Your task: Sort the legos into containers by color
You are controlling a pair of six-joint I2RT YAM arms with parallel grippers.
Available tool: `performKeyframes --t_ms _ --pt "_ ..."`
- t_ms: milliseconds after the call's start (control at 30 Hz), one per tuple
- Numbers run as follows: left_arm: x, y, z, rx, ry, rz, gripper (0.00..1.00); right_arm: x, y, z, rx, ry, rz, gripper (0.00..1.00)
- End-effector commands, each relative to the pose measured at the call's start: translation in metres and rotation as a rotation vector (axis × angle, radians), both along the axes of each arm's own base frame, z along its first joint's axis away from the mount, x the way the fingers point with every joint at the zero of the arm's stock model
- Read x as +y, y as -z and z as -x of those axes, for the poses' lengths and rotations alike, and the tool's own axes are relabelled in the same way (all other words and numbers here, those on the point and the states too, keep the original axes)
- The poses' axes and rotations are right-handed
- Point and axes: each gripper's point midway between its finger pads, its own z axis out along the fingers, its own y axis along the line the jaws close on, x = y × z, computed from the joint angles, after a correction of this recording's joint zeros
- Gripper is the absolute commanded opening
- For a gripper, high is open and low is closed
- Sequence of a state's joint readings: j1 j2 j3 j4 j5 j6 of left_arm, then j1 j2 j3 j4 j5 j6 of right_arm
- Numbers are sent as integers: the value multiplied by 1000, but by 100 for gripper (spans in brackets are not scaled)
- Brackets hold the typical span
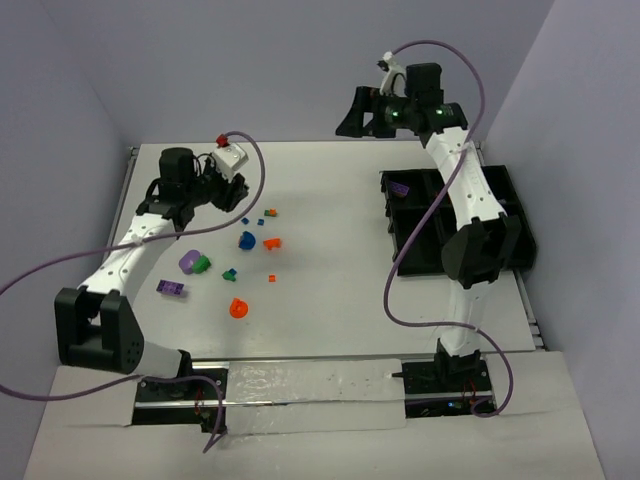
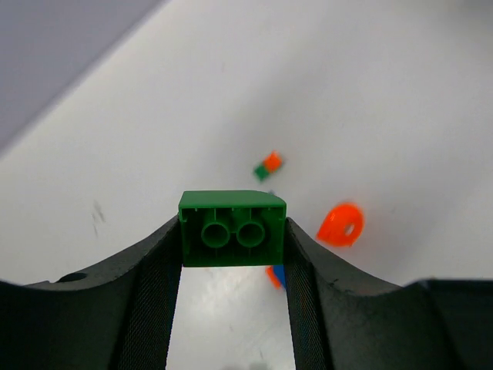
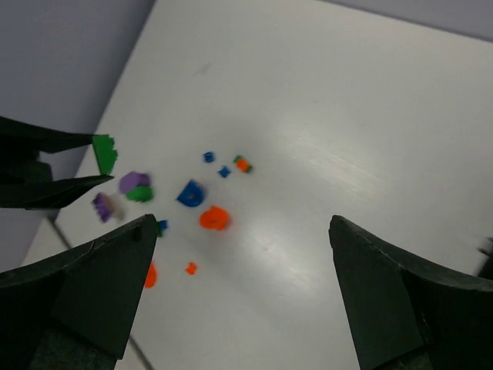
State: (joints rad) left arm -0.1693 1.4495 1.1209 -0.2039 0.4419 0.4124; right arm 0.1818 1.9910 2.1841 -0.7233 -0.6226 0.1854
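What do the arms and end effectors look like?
The left arm and right arm have white links with black joints and bases. A purple cable loops along each. The left wrist carries a white camera block with a red tip; a green light glows near the right wrist. Left end effector and right end effector: black fingers, cross-hatched inner faces.

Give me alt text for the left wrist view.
The left jaws clamp a green brick by its sides, underside tubes facing the camera, over the white table. Beyond lie an orange rounded piece and a small orange-and-green piece.
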Motion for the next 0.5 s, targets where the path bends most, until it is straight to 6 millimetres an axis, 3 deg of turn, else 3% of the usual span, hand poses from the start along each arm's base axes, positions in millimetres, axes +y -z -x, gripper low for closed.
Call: performKeyframes --t_ms 0,167,233,400,467 --pt "-58 -61 9 -174 190 104 28 74 -23 35 62 -233 -193 100" --pt "-95 -91 20 -249 242 147 26 122 -32 54 49 -362 -236 100" --pt "-101 -97 22 -261 252 154 25 131 -31 63 63 -403 -249 100" --pt "-113 -111 24 -302 270 176 24 149 -14 88 107 -499 -236 99" --pt "-118 -120 25 -317 272 200 23 155 1 98 139 -542 -208 98"
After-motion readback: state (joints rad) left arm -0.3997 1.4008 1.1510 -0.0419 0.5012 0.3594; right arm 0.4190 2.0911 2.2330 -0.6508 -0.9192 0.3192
